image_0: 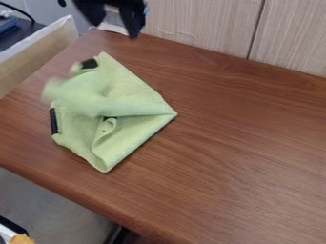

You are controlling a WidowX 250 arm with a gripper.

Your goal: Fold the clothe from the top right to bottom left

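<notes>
Edging the table (242,143) under the cloth (130,88): pale board (38,57), panelled wall (204,24).

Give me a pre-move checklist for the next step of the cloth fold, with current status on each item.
1. Gripper free of cloth: ok, jaws apart, nothing between them.
2. Cloth fully on table: ok, all inside the edges.
3. Layers flat: not ok, a ridge runs across the middle, with a small curl below it.
4. Fold complete to bottom left: not ok, the layers are bunched at upper left and the near corner is uncovered.
5. Left flap at rest: cannot tell, it is blurred.
6. Gripper height above table: cannot tell from this angle.
</notes>
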